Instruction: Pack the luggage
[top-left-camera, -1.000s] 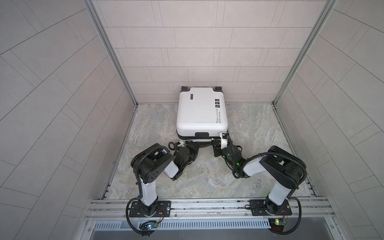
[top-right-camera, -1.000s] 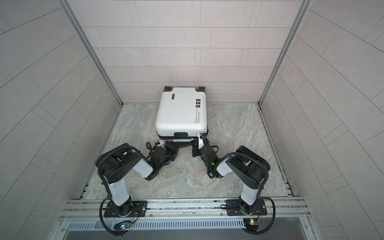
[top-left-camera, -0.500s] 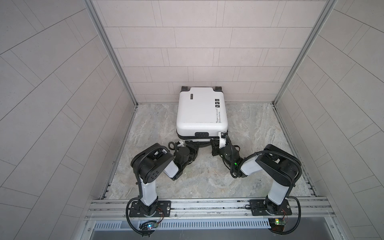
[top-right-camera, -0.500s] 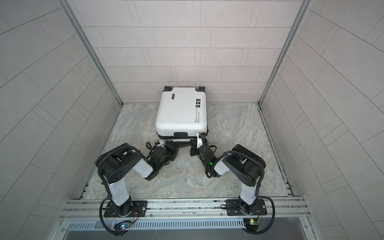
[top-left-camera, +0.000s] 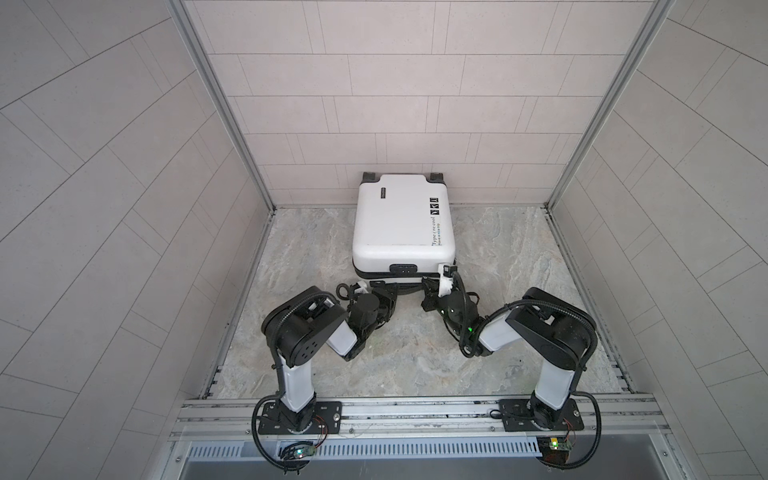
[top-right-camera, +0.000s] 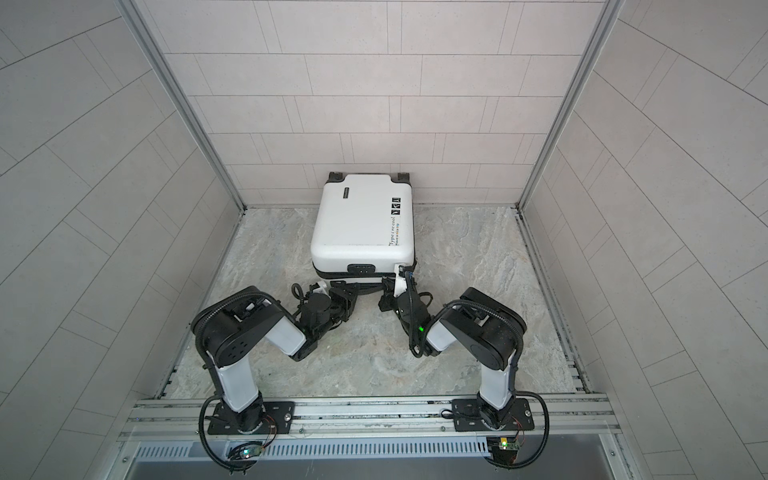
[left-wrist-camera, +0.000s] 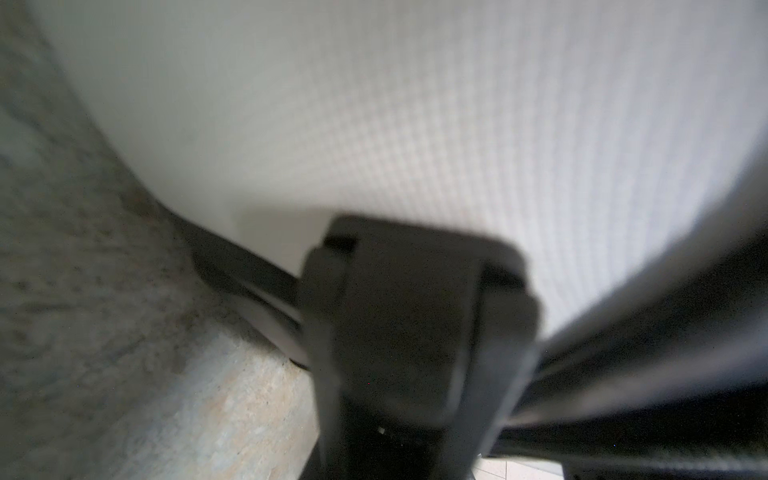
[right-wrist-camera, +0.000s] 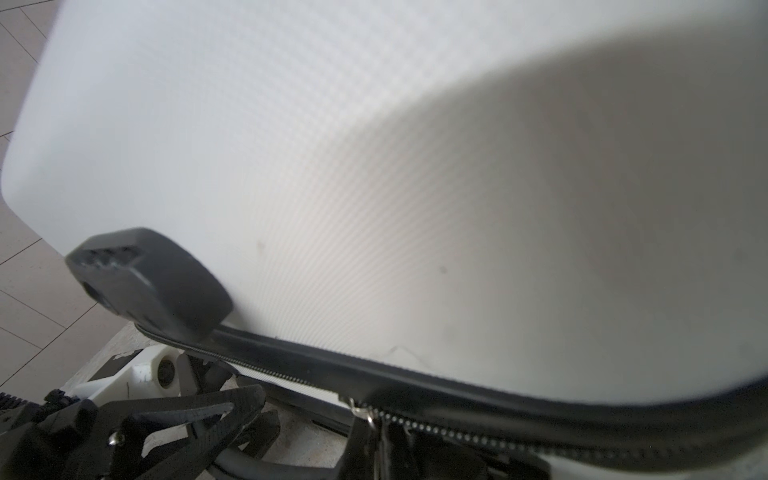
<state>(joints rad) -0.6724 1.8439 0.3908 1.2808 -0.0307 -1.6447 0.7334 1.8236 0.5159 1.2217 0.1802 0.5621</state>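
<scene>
A: Where was the suitcase (top-left-camera: 399, 224)?
B: Centre frame in both top views, flat on the floor (top-left-camera: 316, 249), near the back wall.
A: Grippers?
B: Right gripper (top-left-camera: 428, 286) pinched the zipper pull (right-wrist-camera: 365, 409). Left gripper (top-left-camera: 392, 291) at front edge; grip indeterminable.

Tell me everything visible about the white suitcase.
The small white hard-shell suitcase lies flat on the marbled floor, lid down, wheel end at the tiled back wall. Its textured shell bears black script and three black stickers; a black zip band and lock cross the near edge, where the left gripper and right gripper sit.
</scene>
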